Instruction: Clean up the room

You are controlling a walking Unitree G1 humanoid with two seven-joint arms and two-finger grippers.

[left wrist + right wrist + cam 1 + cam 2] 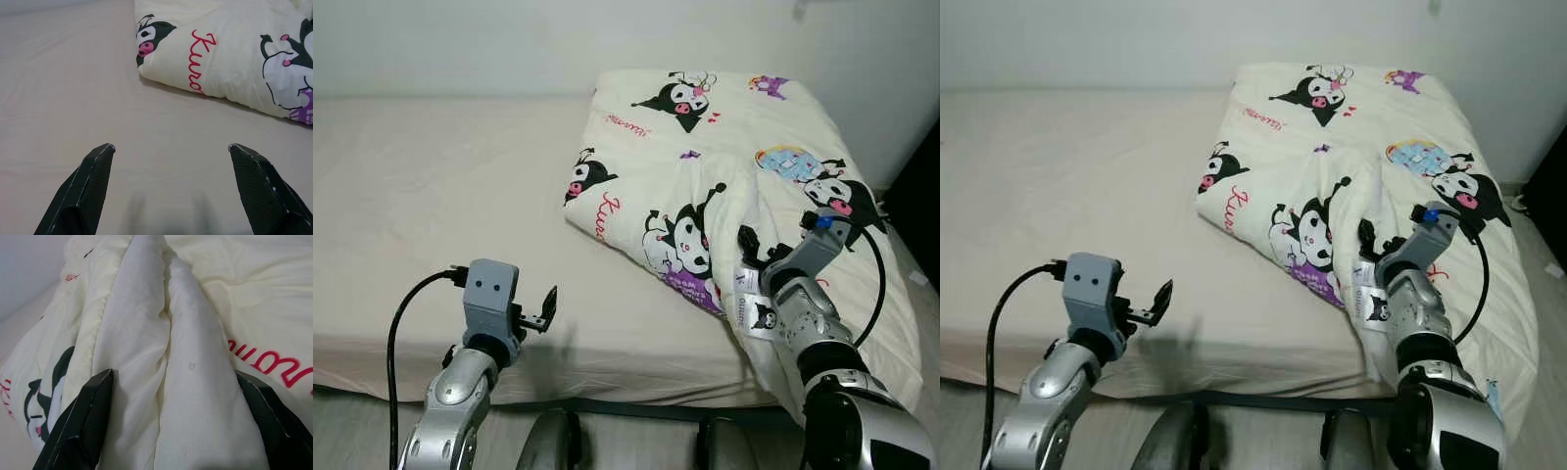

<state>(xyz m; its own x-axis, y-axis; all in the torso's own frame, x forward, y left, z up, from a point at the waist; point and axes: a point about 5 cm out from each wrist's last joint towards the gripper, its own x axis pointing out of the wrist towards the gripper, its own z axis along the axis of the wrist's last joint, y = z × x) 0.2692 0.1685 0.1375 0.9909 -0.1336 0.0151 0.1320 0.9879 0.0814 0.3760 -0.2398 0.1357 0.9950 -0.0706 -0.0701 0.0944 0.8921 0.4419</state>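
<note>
Scene: bed (431, 196) with a beige sheet against a white wall; robot stands at the near edge, looking down on it.
Task item: cartoon-print comforter (705, 176), cream with black-and-pink characters, bunched on the right half of the bed, near corner spilling over the mattress edge. Left half of the bed lies bare.
Right gripper (751, 257): pushed into the comforter's near edge, beside the white care label (745, 305). Right wrist view shows its fingers (83, 421) spread, a raised white fold (161, 372) of fabric sitting between them. Jaws apart, not pinched yet, fold just framed.
Left gripper (545, 311): hovers high over the bare sheet, well apart from the comforter. Left wrist view shows both fingers (85, 188) wide apart with nothing between, shadow on the sheet below.
Why so: right arm looks lined up to grab the ridge, since a bunched fold gives the fingers something to close on; left arm seems parked ready for a second corner.
Step judged: about to grasp, spreading or folding not yet started.
Next needs: close on the fold deep enough, thin cloth could slip out.
Risk: dragging the overhanging corner off the bed.
</note>
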